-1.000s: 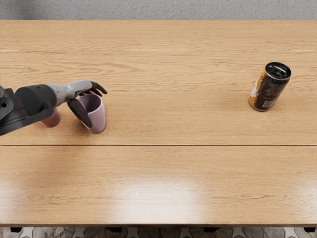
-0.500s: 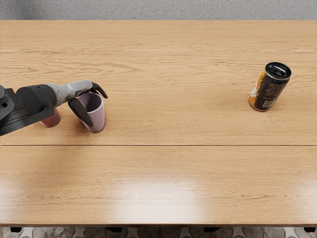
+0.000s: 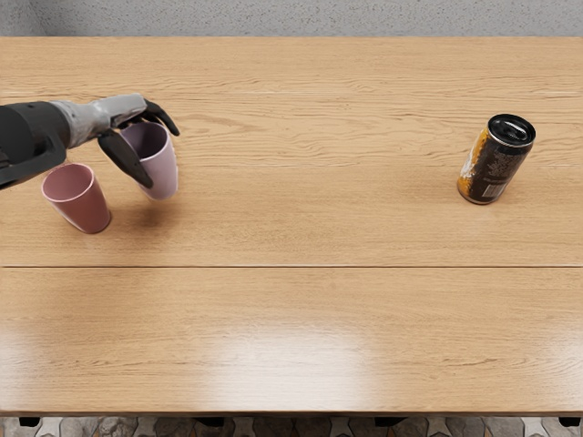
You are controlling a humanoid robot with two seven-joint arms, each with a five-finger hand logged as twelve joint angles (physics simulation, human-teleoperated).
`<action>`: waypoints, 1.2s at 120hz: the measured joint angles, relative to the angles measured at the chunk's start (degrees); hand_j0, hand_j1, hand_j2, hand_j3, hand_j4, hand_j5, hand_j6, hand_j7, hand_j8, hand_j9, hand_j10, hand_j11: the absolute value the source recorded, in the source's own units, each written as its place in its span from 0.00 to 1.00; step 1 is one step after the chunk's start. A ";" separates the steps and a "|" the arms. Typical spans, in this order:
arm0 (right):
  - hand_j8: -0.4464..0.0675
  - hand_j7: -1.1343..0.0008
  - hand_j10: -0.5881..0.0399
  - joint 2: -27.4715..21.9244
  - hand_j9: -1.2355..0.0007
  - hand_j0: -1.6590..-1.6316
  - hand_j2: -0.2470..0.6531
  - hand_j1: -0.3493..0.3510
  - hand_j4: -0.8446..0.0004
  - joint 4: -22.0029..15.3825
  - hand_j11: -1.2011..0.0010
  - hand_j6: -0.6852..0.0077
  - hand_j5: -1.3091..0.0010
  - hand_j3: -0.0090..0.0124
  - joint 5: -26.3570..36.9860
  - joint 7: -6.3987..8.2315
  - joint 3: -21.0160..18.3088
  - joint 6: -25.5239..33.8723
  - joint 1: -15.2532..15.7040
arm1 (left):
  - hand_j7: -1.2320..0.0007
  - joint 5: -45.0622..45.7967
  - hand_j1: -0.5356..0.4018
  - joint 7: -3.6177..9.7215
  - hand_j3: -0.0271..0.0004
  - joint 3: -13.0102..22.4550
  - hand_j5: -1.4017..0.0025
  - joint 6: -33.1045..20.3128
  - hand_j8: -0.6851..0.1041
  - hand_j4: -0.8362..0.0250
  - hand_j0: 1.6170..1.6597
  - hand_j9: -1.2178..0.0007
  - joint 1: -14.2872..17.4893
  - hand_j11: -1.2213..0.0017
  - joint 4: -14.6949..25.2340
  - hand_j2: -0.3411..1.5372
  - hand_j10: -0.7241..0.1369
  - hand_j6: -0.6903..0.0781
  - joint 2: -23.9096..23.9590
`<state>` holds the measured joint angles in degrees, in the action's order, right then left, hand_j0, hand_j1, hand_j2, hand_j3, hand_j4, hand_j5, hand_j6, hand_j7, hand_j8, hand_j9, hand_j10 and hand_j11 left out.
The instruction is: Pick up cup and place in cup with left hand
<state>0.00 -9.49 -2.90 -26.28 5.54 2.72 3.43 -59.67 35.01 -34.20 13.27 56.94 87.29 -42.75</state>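
Below the near edge of the wooden worktop [image 3: 291, 337], a strip of stone-patterned floor [image 3: 164, 426]. Farther in, toward the left, a reddish cup [image 3: 82, 202], upright on the wood. Slightly beyond and to its right, a lilac cup [image 3: 160, 168], grasped by the fingers [image 3: 163, 116] of the left hand [image 3: 117, 110], raised above its shadow. Well apart, far right, a dark-and-orange can [image 3: 496, 162], upright. Behind everything, a speckled grey surface [image 3: 291, 18].

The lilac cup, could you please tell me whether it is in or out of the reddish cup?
Out: the left hand holds the lilac cup beside the reddish cup, whose open mouth shows.
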 joint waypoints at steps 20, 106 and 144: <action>0.87 1.00 0.94 0.00 1.00 0.04 0.27 0.00 1.00 0.00 1.00 0.99 1.00 0.42 0.02 0.00 0.00 -0.05 -0.03 | 0.52 2.88 0.49 0.00 0.99 0.21 0.58 1.12 0.47 0.46 0.90 0.52 2.69 0.52 0.37 0.22 0.36 0.47 -3.92; 0.87 1.00 0.94 0.00 1.00 0.04 0.27 0.00 1.00 -0.09 1.00 0.99 1.00 0.42 0.77 0.00 0.00 -0.35 -0.09 | 0.51 11.61 0.45 0.00 0.99 0.35 0.57 4.95 0.51 0.48 0.88 0.50 7.64 0.51 5.01 0.25 0.39 0.51 -18.74; 0.87 1.00 0.94 0.00 1.00 0.04 0.27 0.00 1.00 -0.09 1.00 0.99 1.00 0.42 0.79 0.00 0.00 -0.35 -0.14 | 0.51 12.05 0.41 0.00 0.99 0.37 0.56 5.20 0.55 0.48 0.85 0.50 7.06 0.50 5.42 0.28 0.43 0.57 -20.29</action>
<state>0.00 -9.58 -2.11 -26.28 5.54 2.37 3.29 -47.62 35.01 -33.83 18.48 64.00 92.72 -63.04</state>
